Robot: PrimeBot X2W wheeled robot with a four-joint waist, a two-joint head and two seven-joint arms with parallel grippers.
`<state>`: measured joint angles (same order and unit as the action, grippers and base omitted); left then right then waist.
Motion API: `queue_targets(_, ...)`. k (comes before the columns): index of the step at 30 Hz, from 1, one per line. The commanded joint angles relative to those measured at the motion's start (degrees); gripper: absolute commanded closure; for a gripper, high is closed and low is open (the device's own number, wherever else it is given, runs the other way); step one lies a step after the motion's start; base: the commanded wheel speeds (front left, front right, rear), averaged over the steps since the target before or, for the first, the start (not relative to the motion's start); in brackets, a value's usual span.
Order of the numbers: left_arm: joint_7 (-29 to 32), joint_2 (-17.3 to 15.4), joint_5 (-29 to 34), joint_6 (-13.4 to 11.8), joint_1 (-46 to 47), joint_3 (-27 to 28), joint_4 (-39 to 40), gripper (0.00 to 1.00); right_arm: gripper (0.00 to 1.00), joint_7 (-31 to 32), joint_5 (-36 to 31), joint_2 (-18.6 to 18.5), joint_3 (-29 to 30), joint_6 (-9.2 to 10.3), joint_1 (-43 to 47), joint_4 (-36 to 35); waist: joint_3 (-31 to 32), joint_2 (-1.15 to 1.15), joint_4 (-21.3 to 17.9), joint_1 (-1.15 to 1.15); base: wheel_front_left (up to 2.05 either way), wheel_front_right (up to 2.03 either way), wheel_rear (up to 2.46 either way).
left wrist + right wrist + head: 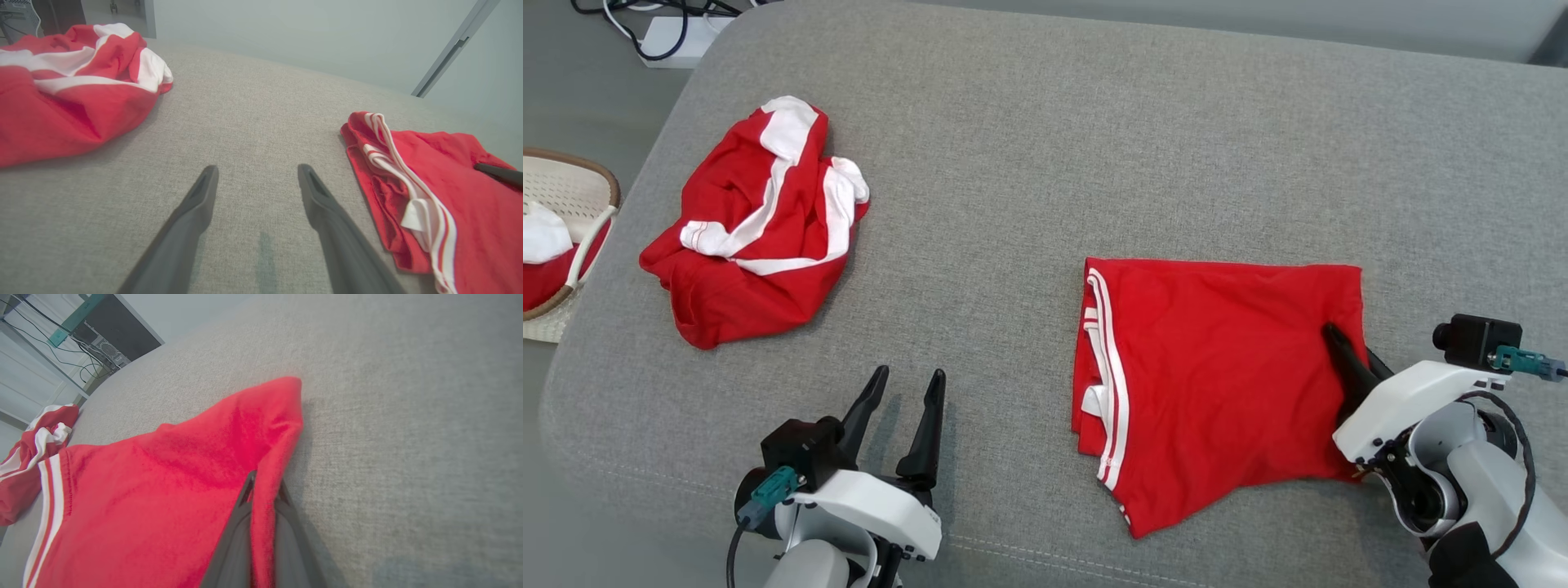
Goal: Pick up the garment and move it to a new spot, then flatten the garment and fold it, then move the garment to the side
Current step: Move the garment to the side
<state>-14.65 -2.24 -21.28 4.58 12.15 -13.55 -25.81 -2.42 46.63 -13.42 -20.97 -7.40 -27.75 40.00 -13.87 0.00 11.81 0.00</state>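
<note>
Folded red garment (1217,384) with white side stripes is lying flat on the grey padded surface (1045,163), right of centre in the head view, striped edge facing the robot's left. Right gripper (1347,347) is pinching the garment's right-hand edge: in the right wrist view both fingers are closing on a fold of red cloth (265,486), and the nearby corner is lifting slightly off the padding. Left gripper (910,376) is hovering over bare padding near the front edge, jaws standing wide apart and holding nothing; the left wrist view is showing grey fabric between its fingers (196,204), with the folded garment off to the side, well apart. A second red-and-white garment (760,229) is sitting crumpled toward the far left of the surface. A woven basket (605,184) beside the left edge is holding more red and white cloth.
</note>
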Motion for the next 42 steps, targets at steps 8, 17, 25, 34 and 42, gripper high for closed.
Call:
queue_targets(8, -0.3, -0.6, 1.2, 0.7, 0.3, 2.9, 0.9, 0.00, 1.00, -4.5, 2.6, -1.5, -0.8, -0.09, 2.9, -0.8, 3.7, 0.00, -3.2, 0.00, 0.00, 0.00, 0.00)
queue_targets(17, -0.3, -0.6, 2.7, 1.0, -1.0, 5.0, 0.6, 0.00, 1.00, -5.5, 5.0, -0.2, -3.5, -0.09, 7.2, -1.6, 8.0, 0.00, -11.3, 0.00, 0.00, 0.00, 0.00)
queue_targets(25, -0.3, -0.6, 5.0, 1.2, -3.0, 7.2, 1.9, 0.00, 1.00, -6.8, 6.7, 0.2, -5.3, -0.09, 10.0, -2.1, 11.1, 0.00, -19.4, 0.00, 0.00, 0.00, 0.00)
queue_targets(34, -0.3, -0.6, 5.0, 1.2, -4.3, 8.6, 3.3, 0.00, 1.00, -7.3, 7.6, -0.4, -6.4, -0.09, 10.6, -2.2, 11.1, 0.00, -26.6, 0.00, 0.00, 0.00, 0.00)
queue_targets(42, -0.3, -0.6, 5.6, 1.4, -3.2, 8.5, 4.8, 0.00, 1.00, -8.2, 3.4, -1.2, -8.9, -0.09, 5.3, -0.4, 8.1, 0.00, -27.2, 0.00, 0.00, 0.00, 0.00)
